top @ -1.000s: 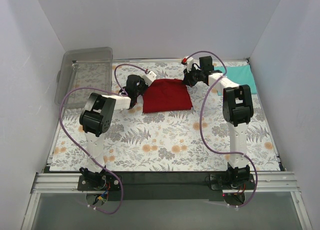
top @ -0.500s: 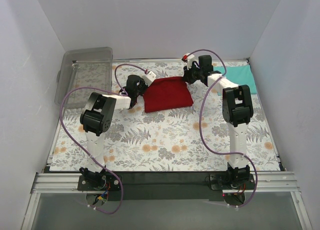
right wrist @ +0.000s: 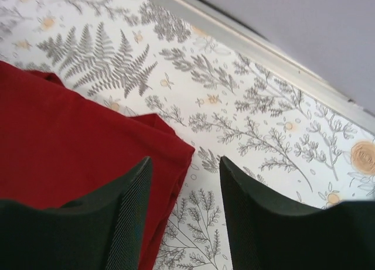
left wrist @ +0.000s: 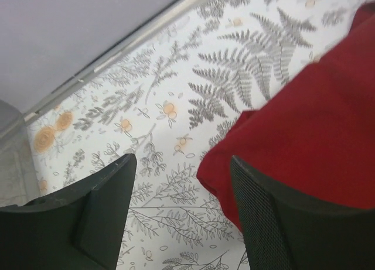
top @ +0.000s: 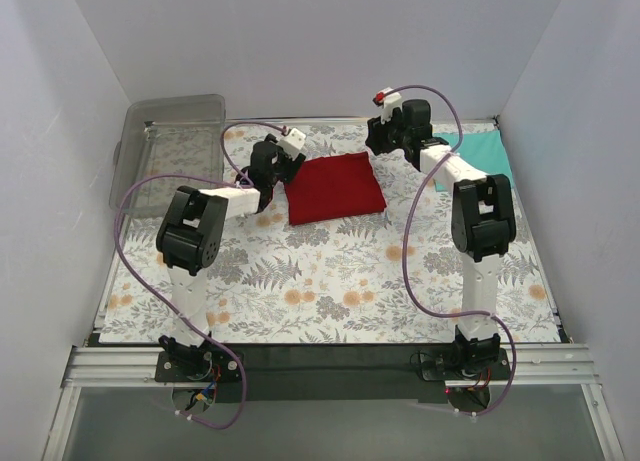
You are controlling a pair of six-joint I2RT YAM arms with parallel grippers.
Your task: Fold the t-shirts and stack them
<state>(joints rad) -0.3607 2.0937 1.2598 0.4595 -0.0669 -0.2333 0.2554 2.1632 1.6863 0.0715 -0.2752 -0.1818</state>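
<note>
- Left tool [left wrist: 183, 164] and right tool [right wrist: 184, 163] gape empty, flanking the folded red shirt [top: 335, 186] near the bench's far edge.
- We find the teal shirt [top: 490, 161] in the far-right corner, nearer the right tool.

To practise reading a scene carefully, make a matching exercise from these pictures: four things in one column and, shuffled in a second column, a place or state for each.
Things
1. red shirt
2. teal shirt
3. plastic bin
4. left gripper

Places or states
A. far left corner
B. open, nothing held
C. far right corner
D. folded, lying between the two arms

Pairs: 1-D, 2-C, 3-A, 4-B
</note>
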